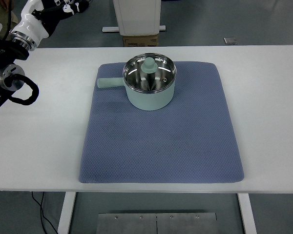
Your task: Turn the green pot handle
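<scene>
A pale green pot point(151, 96) stands on the far middle of a blue mat point(161, 141). It has a glass lid with a green knob point(149, 63). Its handle point(110, 83) points left. My left arm point(12, 73) comes in at the upper left corner, well to the left of the pot. Its white forearm point(30, 30) rises to a hand point(66, 7) that is partly cut off by the top edge. Nothing touches the pot. The right arm does not show.
The mat lies on a white table point(49, 141). Beyond the far edge stand a white column point(136, 14) and a cardboard box point(140, 40). Cables point(41, 214) hang under the table at the left.
</scene>
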